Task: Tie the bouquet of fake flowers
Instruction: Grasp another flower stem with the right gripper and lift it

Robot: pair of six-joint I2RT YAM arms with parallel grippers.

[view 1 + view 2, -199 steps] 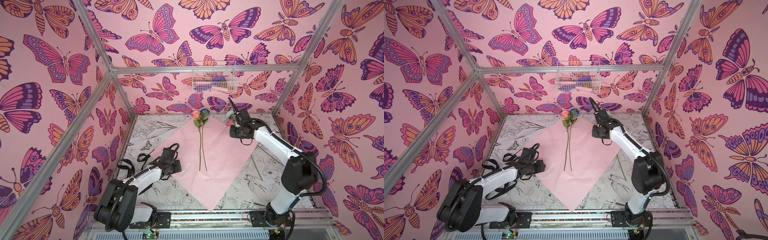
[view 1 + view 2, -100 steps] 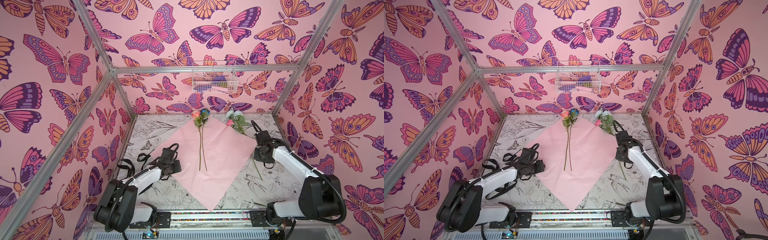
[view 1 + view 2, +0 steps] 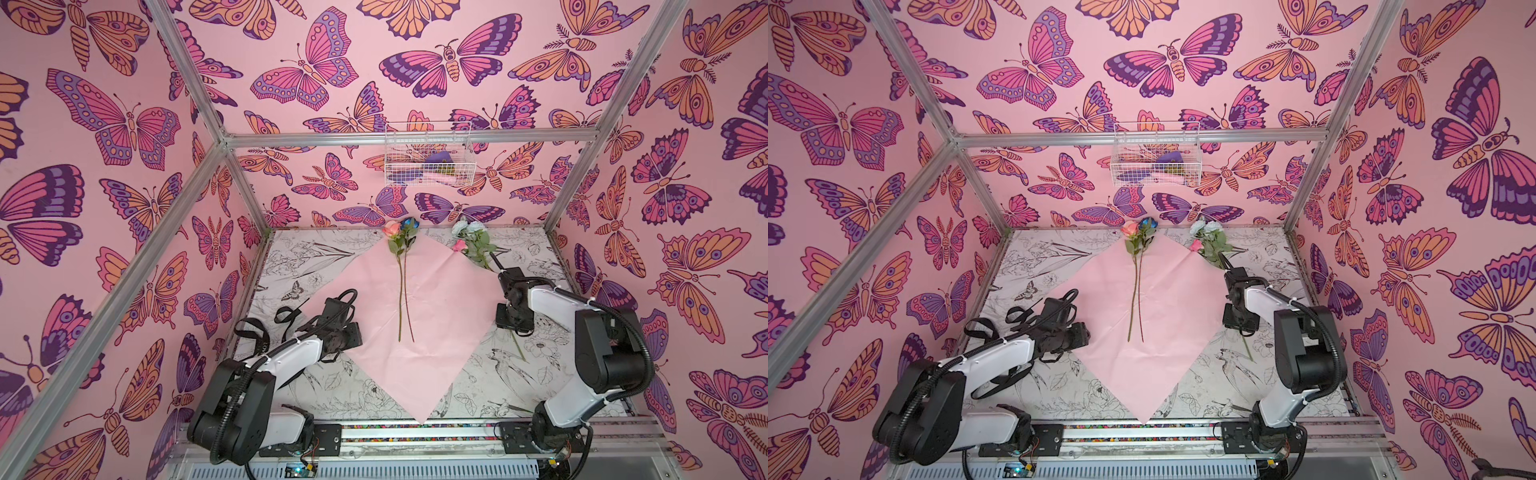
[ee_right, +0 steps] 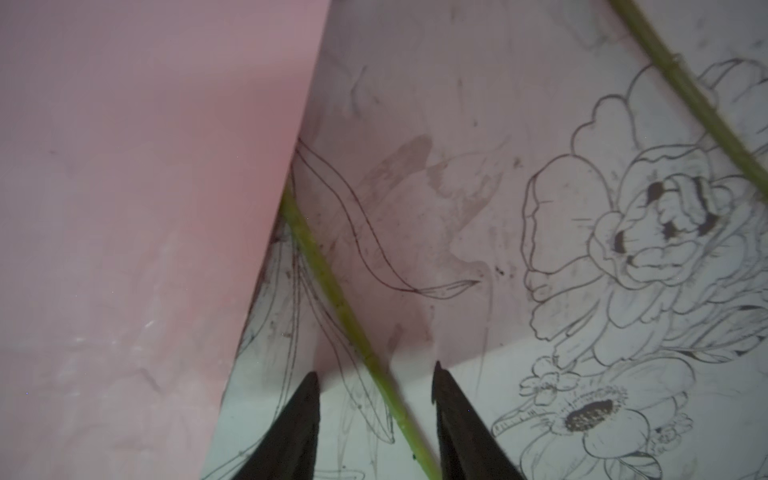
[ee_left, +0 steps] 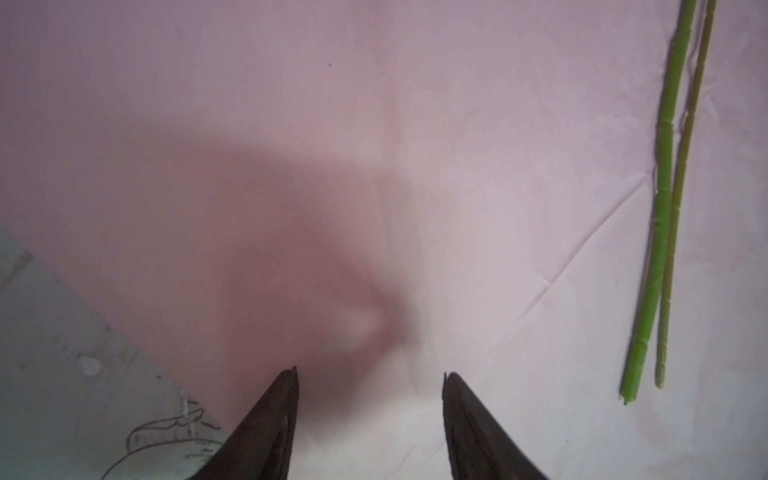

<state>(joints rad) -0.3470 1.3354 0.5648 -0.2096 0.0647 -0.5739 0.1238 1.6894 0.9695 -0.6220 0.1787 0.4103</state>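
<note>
**Two flower groups apart, both grippers spread, nothing held**

Bouquet not assembled. Pink wrapping paper (image 3: 436, 299) lies flat as a diamond on the table (image 3: 332, 386), which is printed with line drawings. Two stems (image 3: 402, 291) lie side by side down the paper's middle. Their coral-pink bloom (image 3: 391, 227) and blue bloom (image 3: 409, 224) sit at the far corner, near the back wall. Second bunch (image 3: 471, 245), pale blue-white heads plus a pink bud and leaves, lies off the paper's far right edge, on the bare table.

Left gripper (image 5: 370, 372): jaws apart, empty, low over the paper near its left corner. The two stem ends are off to one side, well clear of the fingertips.

Right gripper (image 4: 376, 370): jaws apart, just beside the paper's right edge. One green stem (image 4: 332, 291) passes between the fingertips with a gap on both sides, not pinched. Cannot tell if the tips touch the table.

Black ribbon (image 3: 257, 336) is looped on the table by the left arm. Wire basket (image 3: 428, 158) hangs on the back wall.
</note>
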